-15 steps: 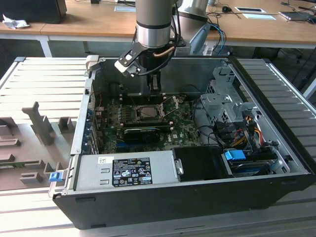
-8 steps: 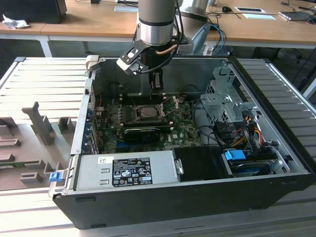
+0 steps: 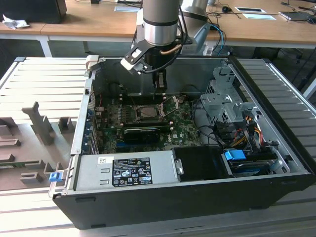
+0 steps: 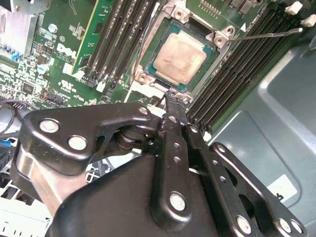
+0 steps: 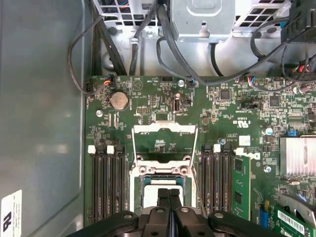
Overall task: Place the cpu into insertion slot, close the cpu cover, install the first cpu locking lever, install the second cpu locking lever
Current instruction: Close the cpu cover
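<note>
chip (image 4: 178, 58) seated in socket (image 4: 142, 77), cover (image 5: 165, 128) flipped up, gripper (image 4: 170, 96) pinched closed & empty right over socket edge; risk imo: slightly off approach → it scrapes chip or bends cover.

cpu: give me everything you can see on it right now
The cpu is a small flat square chip. It has a pale, dull metal lid with rounded corners, and a thin green edge shows around that lid. It lies flat and seated in the insertion slot. It is uncovered: the cpu cover is hinged open beyond it. The shut tool is at the slot's edge beside the chip; I cannot tell whether it touches the chip.
</note>
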Motion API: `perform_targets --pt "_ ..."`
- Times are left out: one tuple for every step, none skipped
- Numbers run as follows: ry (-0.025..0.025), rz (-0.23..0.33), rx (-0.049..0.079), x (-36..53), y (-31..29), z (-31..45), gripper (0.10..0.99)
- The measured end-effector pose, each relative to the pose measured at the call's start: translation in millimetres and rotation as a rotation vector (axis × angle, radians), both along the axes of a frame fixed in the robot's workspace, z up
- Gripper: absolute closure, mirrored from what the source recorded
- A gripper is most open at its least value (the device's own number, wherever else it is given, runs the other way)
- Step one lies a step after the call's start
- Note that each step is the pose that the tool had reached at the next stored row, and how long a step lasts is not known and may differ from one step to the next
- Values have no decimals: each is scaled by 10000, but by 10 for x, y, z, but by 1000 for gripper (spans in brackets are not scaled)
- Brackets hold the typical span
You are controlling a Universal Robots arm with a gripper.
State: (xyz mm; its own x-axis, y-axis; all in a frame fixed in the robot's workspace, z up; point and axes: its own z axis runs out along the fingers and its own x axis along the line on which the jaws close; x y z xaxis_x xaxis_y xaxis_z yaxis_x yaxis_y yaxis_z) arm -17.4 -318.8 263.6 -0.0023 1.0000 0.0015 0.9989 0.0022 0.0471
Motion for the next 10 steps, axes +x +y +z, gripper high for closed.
perform_targets --pt "0 -1 1 2 2 0 980" --pt "0 0 0 5 4 0 980" --pt "0 -1 0 10 7 0 980" --pt "0 1 0 19 8 0 980" --pt "-1 1 2 38 9 0 980" --pt "0 1 1 56 9 0 980" --pt "0 0 0 66 10 0 980" --pt "0 0 0 75 12 0 980" --pt "0 2 1 85 15 0 980" --pt "0 2 0 96 18 0 980"
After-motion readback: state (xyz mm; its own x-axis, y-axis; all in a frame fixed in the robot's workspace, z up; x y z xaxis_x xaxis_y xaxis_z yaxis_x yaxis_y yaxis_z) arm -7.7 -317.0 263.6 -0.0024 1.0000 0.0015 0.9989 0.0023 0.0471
